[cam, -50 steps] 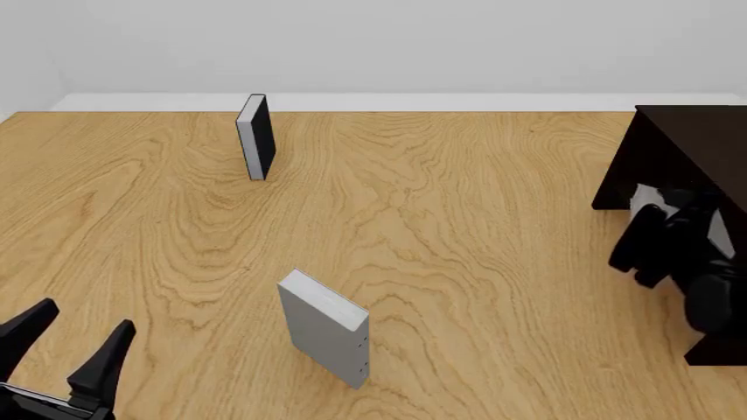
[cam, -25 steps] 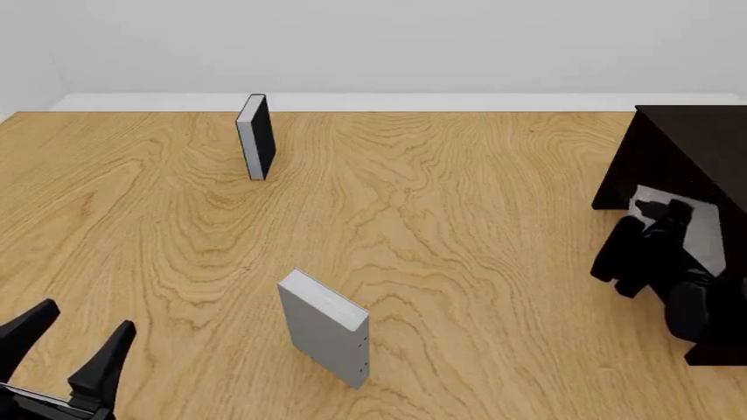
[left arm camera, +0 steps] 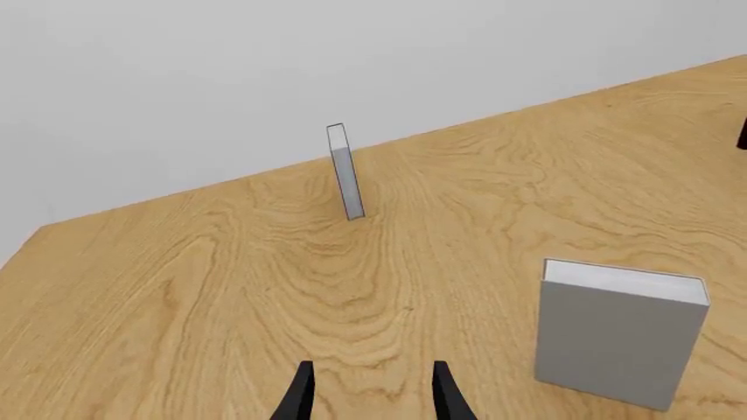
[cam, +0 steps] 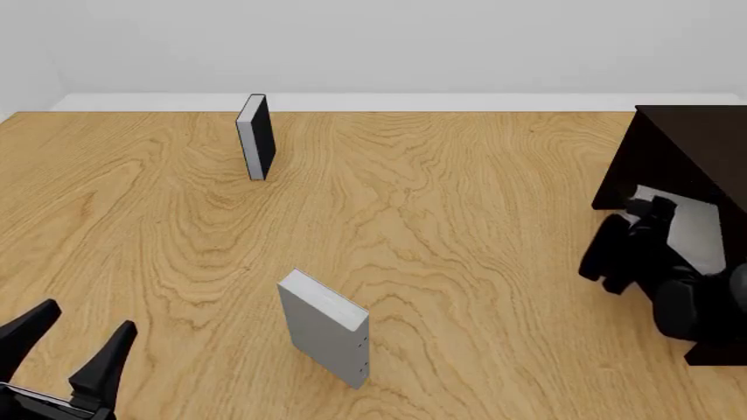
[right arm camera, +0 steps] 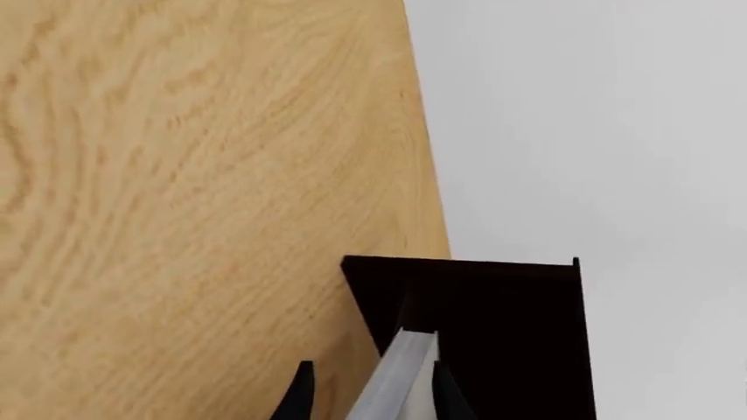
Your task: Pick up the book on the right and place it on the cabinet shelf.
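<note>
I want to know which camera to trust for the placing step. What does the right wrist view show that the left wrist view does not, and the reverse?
Only the right wrist view shows the right hand with the light-grey book between its fingers, just in front of the dark cabinet.

Only the left wrist view shows the open left hand, the grey book standing nearby and the black-covered book standing farther off.

Both show the wooden table and the pale wall.

The cabinet [cam: 688,166] stood at the frame's right edge, the book [cam: 688,229] inside it. A grey book [cam: 324,328] stood lower centre, another book [cam: 254,136] upper left.
</note>
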Available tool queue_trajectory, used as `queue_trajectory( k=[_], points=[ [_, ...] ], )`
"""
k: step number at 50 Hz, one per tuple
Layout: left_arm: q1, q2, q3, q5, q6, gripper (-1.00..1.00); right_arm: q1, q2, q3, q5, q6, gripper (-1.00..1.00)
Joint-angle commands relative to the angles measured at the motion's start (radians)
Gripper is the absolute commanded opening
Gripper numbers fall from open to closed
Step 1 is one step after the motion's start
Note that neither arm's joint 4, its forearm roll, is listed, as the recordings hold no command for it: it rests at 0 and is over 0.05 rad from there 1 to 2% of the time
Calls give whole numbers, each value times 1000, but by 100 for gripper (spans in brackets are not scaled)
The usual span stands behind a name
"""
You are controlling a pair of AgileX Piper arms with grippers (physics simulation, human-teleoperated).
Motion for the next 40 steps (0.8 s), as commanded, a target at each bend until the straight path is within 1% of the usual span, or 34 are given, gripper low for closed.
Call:
queue_trajectory(
  k=[1,7,17,23,32,40],
  points=[
    [-2,-1,0,2,-1,100,33,-23,-13,22,1,100],
    [-1,6,0,-6,-2,100,44,-33,-25,33,4,100],
    [-3,4,0,-6,-3,100,37,-40,-16,29,2,100],
    [-4,3,0,-4,-1,100,26,-41,-9,22,7,100],
    [-4,15,0,-16,0,100,1,-51,4,14,-8,100],
    [-3,9,0,-11,0,100,-20,-65,25,10,-1,100]
  ],
)
